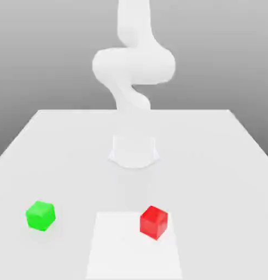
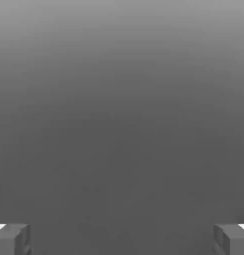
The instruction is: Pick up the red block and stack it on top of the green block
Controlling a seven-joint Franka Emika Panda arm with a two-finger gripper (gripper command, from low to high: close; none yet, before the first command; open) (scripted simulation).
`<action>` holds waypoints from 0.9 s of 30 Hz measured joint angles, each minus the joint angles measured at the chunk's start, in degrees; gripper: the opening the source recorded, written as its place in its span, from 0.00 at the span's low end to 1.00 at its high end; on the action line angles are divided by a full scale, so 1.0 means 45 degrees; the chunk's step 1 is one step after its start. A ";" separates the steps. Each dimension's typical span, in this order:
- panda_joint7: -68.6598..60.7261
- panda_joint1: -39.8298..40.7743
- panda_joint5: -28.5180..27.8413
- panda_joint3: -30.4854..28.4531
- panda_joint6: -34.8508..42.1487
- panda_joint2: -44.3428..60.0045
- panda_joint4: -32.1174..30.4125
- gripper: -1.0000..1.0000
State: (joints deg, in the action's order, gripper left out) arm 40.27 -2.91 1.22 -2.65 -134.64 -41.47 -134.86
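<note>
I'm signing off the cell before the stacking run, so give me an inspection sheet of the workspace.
Surface: pale table, with a whiter patch near its front
Job's things: red block on the patch's right part in the exterior view; green block on the table to the patch's left, apart from it
Clutter: nothing seen
Gripper: open, nothing between the fingers
Cables: nothing seen
Surroundings: plain grey backdrop behind the arm

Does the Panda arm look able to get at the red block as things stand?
Probably yes: the gripper is open with nothing between its fingers, and the red block sits uncovered, well apart from the green block.
</note>
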 joint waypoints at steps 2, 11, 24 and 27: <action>-0.1175 -0.0594 0.0257 -0.0504 -0.0586 0.0947 -0.0625 0.50; -0.6024 -0.2704 0.1113 -0.1765 -0.3112 0.5106 -0.3305 0.50; -0.9516 -0.3420 0.0011 -0.1701 -0.6472 0.9714 -0.5824 0.50; -0.9918 -0.3289 0.0522 -0.1453 -0.7148 1.0508 -0.5702 0.50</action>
State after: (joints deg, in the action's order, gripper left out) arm -4.36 -17.71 3.57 -9.19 -166.80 5.81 -160.52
